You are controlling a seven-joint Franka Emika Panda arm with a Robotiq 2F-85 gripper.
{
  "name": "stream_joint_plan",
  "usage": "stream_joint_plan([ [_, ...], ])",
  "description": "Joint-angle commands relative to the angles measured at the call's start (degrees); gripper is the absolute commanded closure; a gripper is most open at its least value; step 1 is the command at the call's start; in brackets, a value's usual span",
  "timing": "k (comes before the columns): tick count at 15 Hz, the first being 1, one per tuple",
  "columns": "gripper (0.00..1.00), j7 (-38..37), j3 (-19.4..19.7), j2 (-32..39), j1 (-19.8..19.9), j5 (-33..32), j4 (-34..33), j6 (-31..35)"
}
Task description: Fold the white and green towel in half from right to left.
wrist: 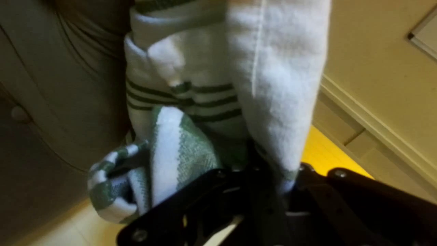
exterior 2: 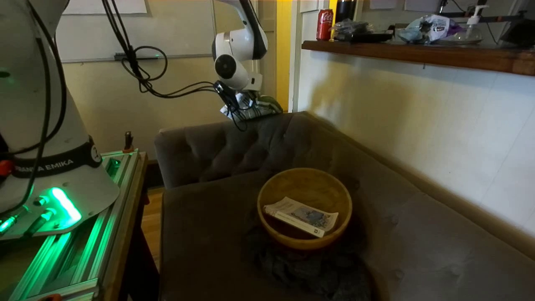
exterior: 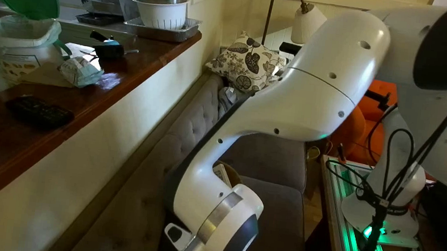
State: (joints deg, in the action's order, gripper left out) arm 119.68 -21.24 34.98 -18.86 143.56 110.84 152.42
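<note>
- The gripper (wrist: 273, 172) stands at 6 o'clock in the wrist view, its jaws seemingly drawn narrow on a fold of the white and green towel (wrist: 211, 75).
- A pale, seam-stitched flap (wrist: 283, 51) runs from 1 o'clock down into that pinch — probably held by its edge so one side can be carried over the rest.
- A curled bit (wrist: 104, 198) at 8 o'clock shows the towel bunched; I judge the half fold not yet made.
- In an exterior view the towel shows near 12 o'clock, by the far end of the grey sofa (exterior 2: 209, 217); whether it rests on the top edge or hangs just beyond, I cannot tell.
- Black cables (exterior 2: 133, 60) loop between 9 and 10 o'clock from it, presumably slack so the robot arm (exterior 2: 244, 44) can turn.
- At 5 o'clock from the towel a wooden bowl (exterior 2: 309, 184) holds a book (exterior 2: 299, 215), maybe just stowed; dark rumpled cloth (exterior 2: 309, 278) spreads at its foot — nothing shows why.
- The sofa looks padded and buttoned; it would, I expect, give under a press and blunt a crease.
- A brown wooden ledge (exterior 2: 418, 56) bears a red can (exterior 2: 324, 25) past 1 o'clock from the towel; in an exterior view a patterned cushion (exterior: 248, 63) sits just past 12 and a green-lidded bin (exterior: 19, 48) between 9 and 10.
</note>
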Motion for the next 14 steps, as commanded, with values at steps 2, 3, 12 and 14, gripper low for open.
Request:
stream_joint_plan([
  [2, 0.98, 1.9, 7.7, 2.3, -15.6, 0.7, -11.0, 14.8],
  [3, 0.98, 1.3, 10.1, 3.1, -19.3, 0.7, -13.3, 17.2],
  [12, 0.98, -3.5, 15.8, 6.7, -28.4, 0.0, -19.3, 20.8],
  [14, 0.98, -8.7, 22.2, 7.3, -31.5, 0.6, -21.2, 18.9],
])
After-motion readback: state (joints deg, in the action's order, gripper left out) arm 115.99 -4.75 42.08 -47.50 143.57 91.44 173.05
